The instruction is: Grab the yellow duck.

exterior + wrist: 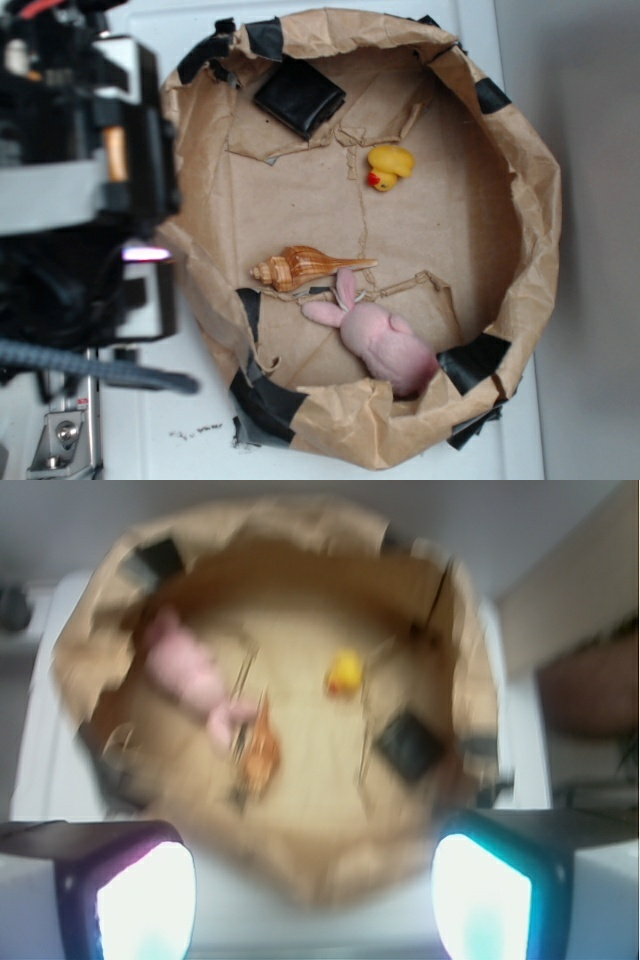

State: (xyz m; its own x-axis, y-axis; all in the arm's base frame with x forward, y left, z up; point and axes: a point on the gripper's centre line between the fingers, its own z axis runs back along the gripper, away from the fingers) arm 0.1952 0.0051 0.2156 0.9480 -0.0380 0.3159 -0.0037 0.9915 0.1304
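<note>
Pincer: the pincer shows in the wrist view as two glowing pads at the bottom edge, standing wide apart with nothing between them; it is empty and hangs high, outside the near rim of the paper basin.
Step in hand: the approach, by my judgement; the grab is not yet begun, since the arm sits off to the side of the basin in the exterior view, well apart from the toy.
Near things: in the wrist view the brown seashell and the black patch lie closest to the pincer, the pink bunny off to the left just beside the shell.
Yellow duck, place: the yellow duck rests on the basin floor beyond the shell, alone, well apart from the bunny and near no wall.
Yellow duck, look: small, rounded, bright yellow, with a red-orange beak; in the wrist view it is a blurred yellow blob, so its pose cannot be read there.
Next move: likely carry the pincer over the rim, centre it above the duck, then lower with the pads kept apart to straddle the body.
Far: crumpled back rim of the basin, and the white counter under it.
</note>
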